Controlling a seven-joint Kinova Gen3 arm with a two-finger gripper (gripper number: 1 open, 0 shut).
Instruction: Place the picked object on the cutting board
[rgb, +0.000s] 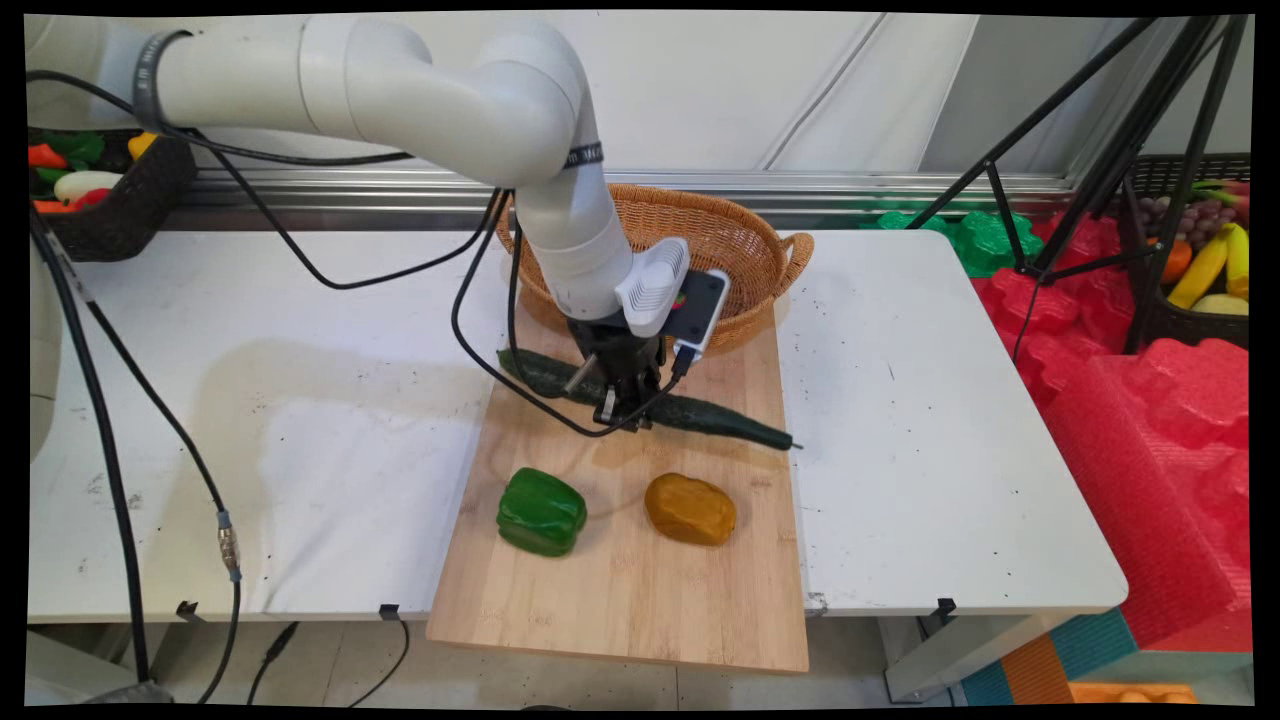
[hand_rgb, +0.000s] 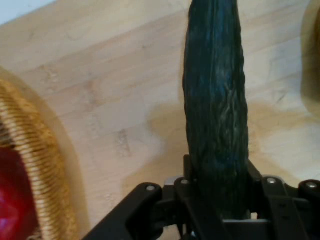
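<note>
**Three vegetables on one board, claw on the cucumber**

Three items lie on the wooden cutting board, taken here as the landmark.

1. Cucumber: dark green and long, lying slantwise across the board's far half, its thin tip reaching the board's right edge. The claw sits over its middle. In the hand view the cucumber runs straight up from between the black linkage, both fingers pressed to its flanks. Claw state: clenched around the cucumber at roughly mid-length, opened no wider than the fruit's girth. The cucumber appears to rest on the board, not lifted.

2. Green pepper: near-left part of the board, well apart from the claw.

3. Yellow-brown potato-like piece: near-right part of the board, beside the pepper, apart from it.

Also present: a wicker basket touching the board's far edge, with something red inside it in the hand view; the white worktop under the board.

Handling judgement: the grip is close to centre, so the cucumber should balance; a firm, level hold would keep either end from drooping or dragging along the board.
</note>
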